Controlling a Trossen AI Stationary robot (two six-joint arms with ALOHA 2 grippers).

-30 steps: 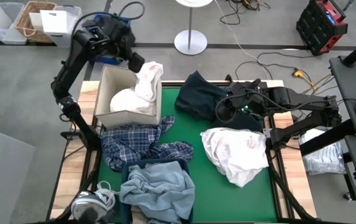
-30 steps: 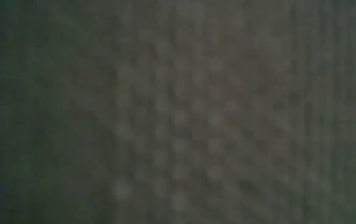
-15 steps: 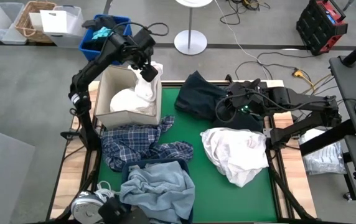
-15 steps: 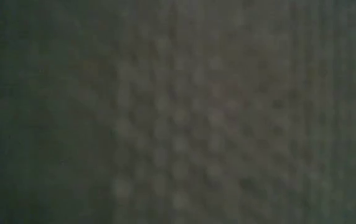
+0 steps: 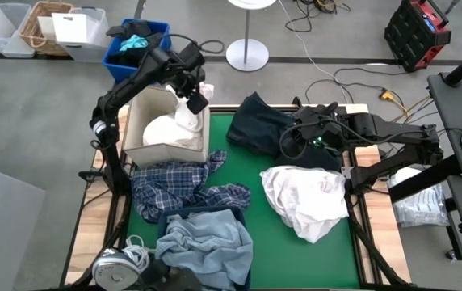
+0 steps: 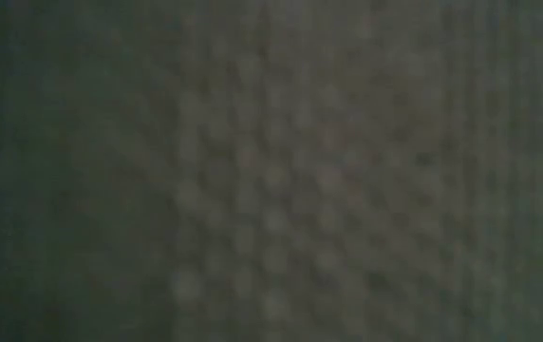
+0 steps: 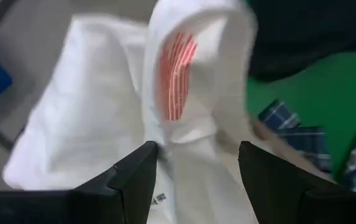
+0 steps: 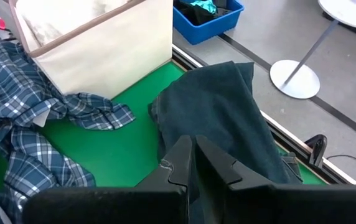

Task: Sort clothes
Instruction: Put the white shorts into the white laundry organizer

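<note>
Your left gripper (image 7: pixel 193 165), spread, straddles a white shirt (image 5: pixel 189 113) over the beige bin (image 5: pixel 138 137), its red-striped print (image 7: pixel 176 74) unreadable; right gripper (image 8: pixel 193 158), pressed together, rests at the navy piece (image 8: pixel 218 109) on the counter (image 5: pixel 275 242).

Overhead light is coming through even and bright, shadows staying soft. The low view is showing only dim, blurry grey texture. The left wrist view is smearing the white shirt (image 7: pixel 184 81).

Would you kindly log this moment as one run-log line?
left gripper: open over white shirt at beige bin | right gripper: shut, resting on dark navy piece | plaid shirt: on mat
</note>
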